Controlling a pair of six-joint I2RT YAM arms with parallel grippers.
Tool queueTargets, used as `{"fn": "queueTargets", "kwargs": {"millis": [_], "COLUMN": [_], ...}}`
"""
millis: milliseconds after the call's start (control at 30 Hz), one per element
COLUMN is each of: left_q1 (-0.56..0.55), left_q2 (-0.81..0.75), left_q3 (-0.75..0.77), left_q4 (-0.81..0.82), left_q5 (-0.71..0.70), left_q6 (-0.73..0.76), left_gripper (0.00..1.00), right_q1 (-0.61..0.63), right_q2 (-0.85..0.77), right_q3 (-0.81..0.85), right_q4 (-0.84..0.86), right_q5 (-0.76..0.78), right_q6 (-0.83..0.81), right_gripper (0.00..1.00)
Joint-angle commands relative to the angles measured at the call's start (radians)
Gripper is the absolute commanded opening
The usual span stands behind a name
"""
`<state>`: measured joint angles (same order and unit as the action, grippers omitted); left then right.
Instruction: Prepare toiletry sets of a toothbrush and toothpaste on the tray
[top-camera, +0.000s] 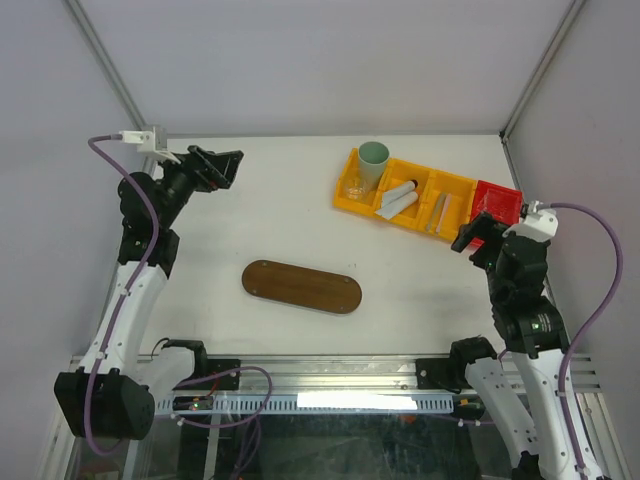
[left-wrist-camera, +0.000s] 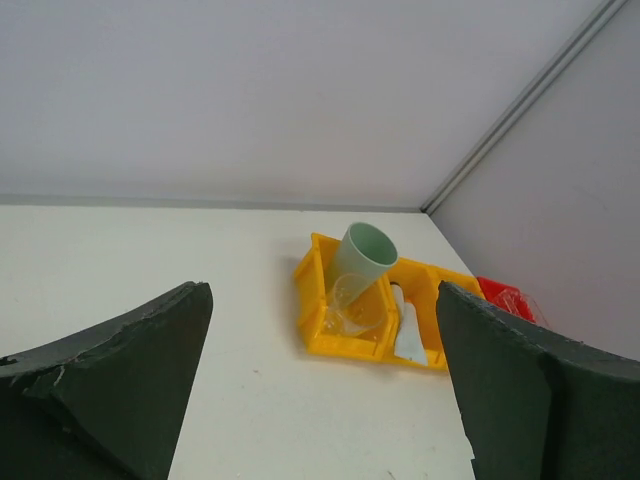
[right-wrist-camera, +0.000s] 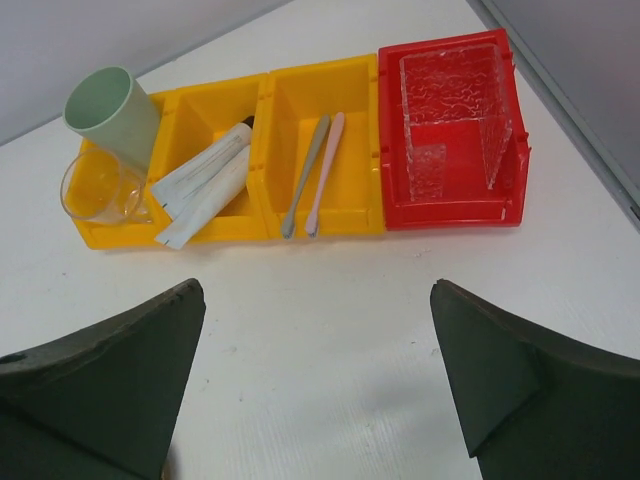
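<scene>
Wide and empty: left fingers (left-wrist-camera: 110, 385), right fingers (right-wrist-camera: 100, 380). 2 brushes (right-wrist-camera: 306, 175) lie together in the bin (right-wrist-camera: 240, 232); 1 pinch may grab both.

Plastic and wood, as they look from my wrist.
The yellow compartmented plastic bin (right-wrist-camera: 330, 224) and red plastic bin (right-wrist-camera: 450, 212) look glossy. The clear insert (right-wrist-camera: 455, 90) is ripple-textured, and the dark brown oval wooden tray (top-camera: 301, 287) is smooth and satin. The dark fingers (right-wrist-camera: 100, 390) of my right gripper (right-wrist-camera: 315, 290) are matt and rough-edged.
</scene>
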<state>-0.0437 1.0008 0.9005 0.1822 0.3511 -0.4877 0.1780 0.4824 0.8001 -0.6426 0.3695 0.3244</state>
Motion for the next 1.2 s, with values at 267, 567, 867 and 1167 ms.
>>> {"fn": "queueTargets", "kwargs": {"millis": [267, 567, 867, 1167], "left_q1": [-0.068, -0.240, -0.402, -0.467], "left_q2": [0.159, 0.268, 0.419, 0.523], "left_q3": [0.132, 0.207, 0.276, 0.393], "left_q4": [-0.076, -0.214, -0.246, -0.336], "left_q5": [0.041, -0.026, -0.104, -0.168], "left_q6": [-0.012, 0.030, -0.056, -0.045], "left_gripper": [0.99, 0.99, 0.99, 0.99], "right_q1": [-0.011, -0.012, -0.012, -0.011], "right_q2": [0.045, 0.067, 0.098, 0.297], "right_q3": [0.019, 0.015, 0.033, 0.102], "right_q4": [0.046, 0.028, 0.046, 0.096], "right_q5": [-0.032, 0.013, -0.198, -0.473], "right_q6": [0.049, 0.208, 0.115, -0.017], "right_gripper": [1.00, 1.00, 1.00, 1.00]}}
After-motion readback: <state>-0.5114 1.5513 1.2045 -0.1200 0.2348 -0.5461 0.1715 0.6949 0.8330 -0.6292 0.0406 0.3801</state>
